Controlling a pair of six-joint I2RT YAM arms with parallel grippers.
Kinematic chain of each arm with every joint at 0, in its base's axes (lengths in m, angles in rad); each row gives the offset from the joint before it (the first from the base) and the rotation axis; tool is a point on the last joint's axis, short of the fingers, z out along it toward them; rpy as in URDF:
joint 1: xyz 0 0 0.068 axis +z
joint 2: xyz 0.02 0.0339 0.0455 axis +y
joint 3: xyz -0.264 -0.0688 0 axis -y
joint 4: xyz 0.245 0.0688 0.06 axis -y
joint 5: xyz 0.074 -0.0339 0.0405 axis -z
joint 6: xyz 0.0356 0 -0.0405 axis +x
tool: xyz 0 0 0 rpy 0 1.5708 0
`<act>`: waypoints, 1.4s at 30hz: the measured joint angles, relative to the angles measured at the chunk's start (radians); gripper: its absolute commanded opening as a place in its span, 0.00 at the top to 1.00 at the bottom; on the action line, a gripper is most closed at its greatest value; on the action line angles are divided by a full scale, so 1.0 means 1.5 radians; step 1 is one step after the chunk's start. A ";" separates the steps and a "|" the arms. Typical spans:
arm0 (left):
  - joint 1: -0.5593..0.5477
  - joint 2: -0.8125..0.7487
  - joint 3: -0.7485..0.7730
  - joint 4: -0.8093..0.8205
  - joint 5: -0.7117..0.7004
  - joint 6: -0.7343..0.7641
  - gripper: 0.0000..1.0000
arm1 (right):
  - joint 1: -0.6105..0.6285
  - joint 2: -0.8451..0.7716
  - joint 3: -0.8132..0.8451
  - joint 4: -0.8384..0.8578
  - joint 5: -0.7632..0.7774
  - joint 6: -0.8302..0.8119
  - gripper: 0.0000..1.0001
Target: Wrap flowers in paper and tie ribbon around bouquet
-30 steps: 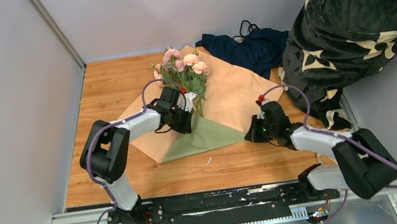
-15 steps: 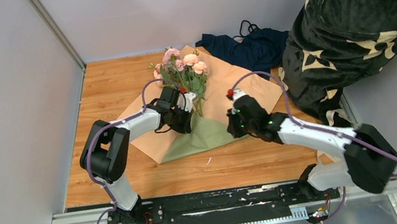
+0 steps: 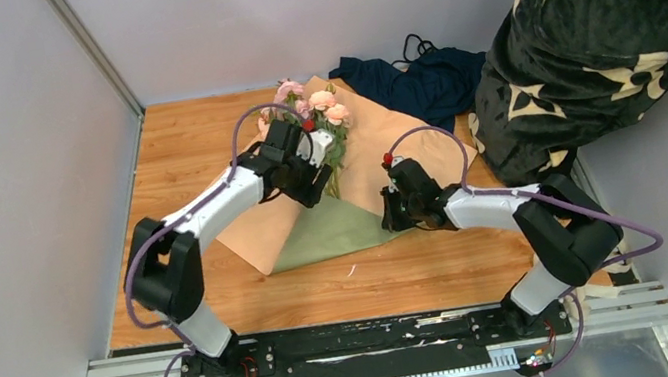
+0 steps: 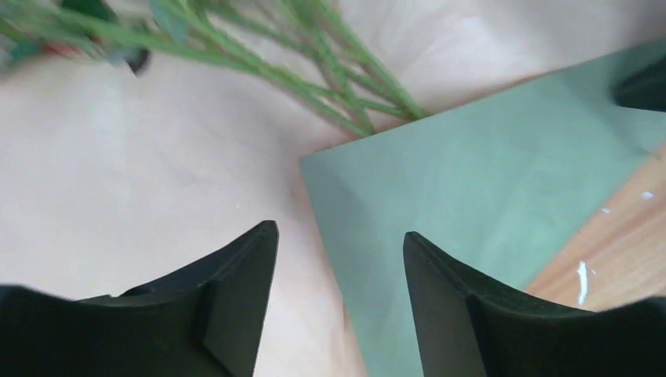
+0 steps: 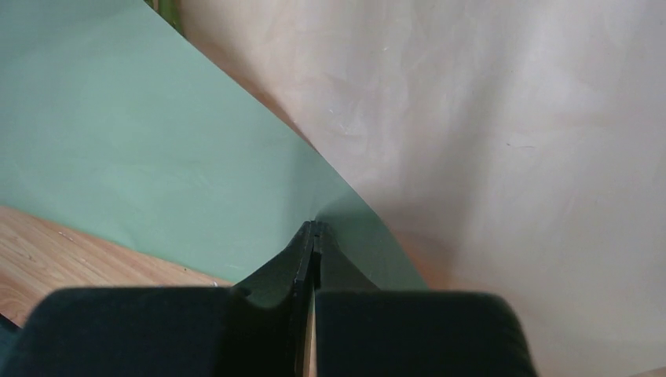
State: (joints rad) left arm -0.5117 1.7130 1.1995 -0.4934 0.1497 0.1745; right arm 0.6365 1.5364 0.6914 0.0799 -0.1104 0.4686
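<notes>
Early days in this wrap: the pale pink rose-like flowers on thin green stems lie on the large square sheet of paper, tan kraft face up, heads at its far corner, on the wooden table. Only the near corner is folded up, a sage-green flap meeting the stem ends. The sides aren't rolled in, there's no cone, and no ribbon shows anywhere. The left gripper hovers with fingers spread and empty above the flap's edge, which the overhead view hides. The right gripper has fingers pressed together at the flap's crease. Its wrist view alone shows that, though whether paper is pinched between them I can't tell.
</notes>
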 measured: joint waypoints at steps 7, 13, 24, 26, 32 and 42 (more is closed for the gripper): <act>-0.197 -0.172 -0.008 -0.030 0.010 0.082 0.85 | -0.008 0.002 -0.018 0.039 -0.015 0.033 1.00; -0.219 -0.116 -0.093 -0.018 0.020 0.141 1.00 | -0.013 0.017 -0.023 0.081 -0.043 0.058 1.00; -0.212 -0.056 -0.174 -0.015 -0.003 0.253 1.00 | -0.020 0.020 -0.031 0.100 -0.055 0.075 1.00; -0.212 -0.059 -0.189 -0.019 0.000 0.277 1.00 | -0.021 0.020 -0.031 0.100 -0.055 0.075 1.00; -0.214 -0.105 -0.229 -0.061 -0.012 0.338 1.00 | -0.025 0.021 -0.032 0.102 -0.060 0.076 1.00; -0.181 -0.114 -0.242 -0.094 -0.030 0.385 1.00 | -0.029 0.021 -0.033 0.104 -0.065 0.076 1.00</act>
State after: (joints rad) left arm -0.7826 1.5417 0.8364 -0.6346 0.1051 0.7521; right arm 0.5934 1.5681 0.6422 0.2356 -0.2081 0.5819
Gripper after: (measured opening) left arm 0.006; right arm 0.007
